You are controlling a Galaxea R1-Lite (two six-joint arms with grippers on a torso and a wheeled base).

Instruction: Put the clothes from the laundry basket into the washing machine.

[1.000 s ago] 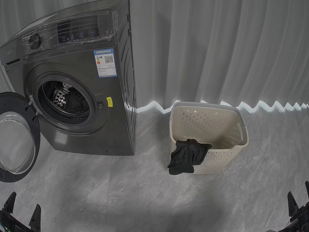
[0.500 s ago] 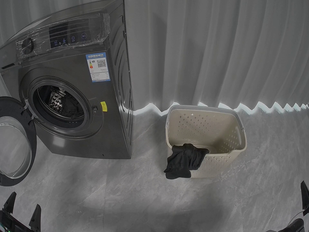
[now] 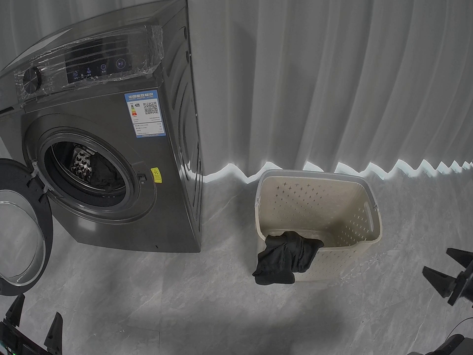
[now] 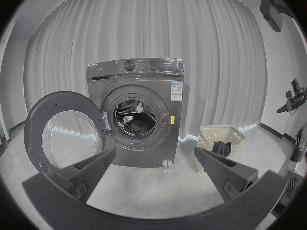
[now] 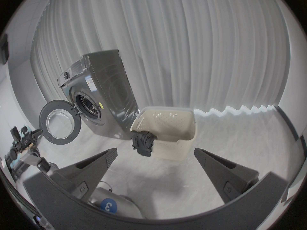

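A: Where's the dark garment (image 3: 286, 258)?
B: Draped over the near left rim of the basket (image 3: 315, 174), right of the washing machine (image 3: 170, 193), its door (image 3: 19, 237) open.
A: Grippers?
B: Left gripper (image 3: 38, 307) and right gripper (image 3: 437, 261) both spread wide, empty, nearest of all.

I'm in a staged laundry room: washing machine (image 3: 113, 173), laundry basket (image 3: 315, 203), white curtains (image 3: 320, 75) walling a marbled floor (image 3: 197, 297).

The washing machine (image 3: 167, 183) is dark metallic grey, with a blue-and-white label (image 3: 145, 113) and a yellow sticker (image 3: 156, 175). The laundry basket (image 3: 305, 203) is cream, its walls patterned with dots and stars. The garment (image 3: 285, 260) is black, the curtain (image 3: 320, 75) white, the floor (image 3: 197, 301) marbled grey
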